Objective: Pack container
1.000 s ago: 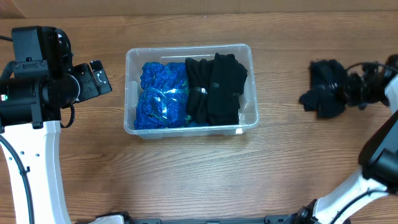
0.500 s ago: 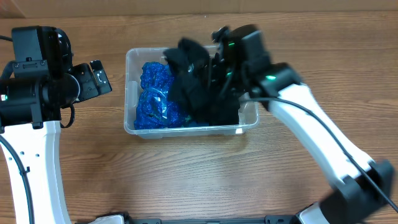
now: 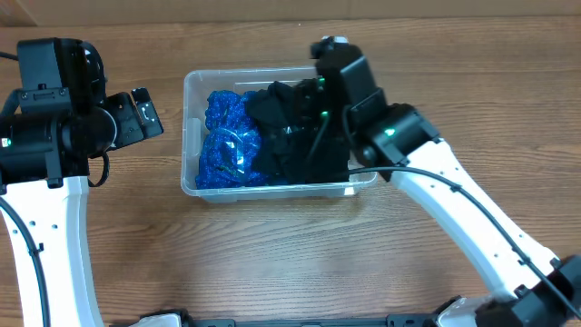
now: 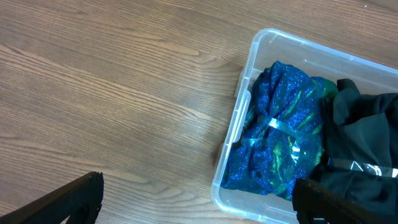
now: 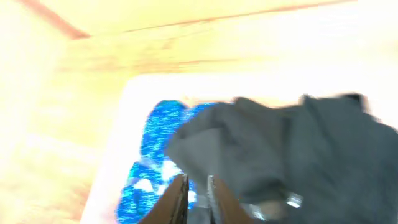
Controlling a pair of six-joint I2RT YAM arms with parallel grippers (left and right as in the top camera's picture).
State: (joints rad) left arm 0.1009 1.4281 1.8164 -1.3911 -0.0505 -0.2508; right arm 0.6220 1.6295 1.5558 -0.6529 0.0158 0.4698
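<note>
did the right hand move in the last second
Yes. In the overhead view the right hand went left, from well right of the container to over its right half, above the black clothes.

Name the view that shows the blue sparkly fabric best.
Left wrist: the blue sparkly fabric is close and sharp. Overhead shows it small, its edge under black cloth. Right wrist shows only a blurred, washed-out patch.

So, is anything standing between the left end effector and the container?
Nothing visible. Only bare table lies between the open left end effector and the container; the right arm is over its far side.
</note>
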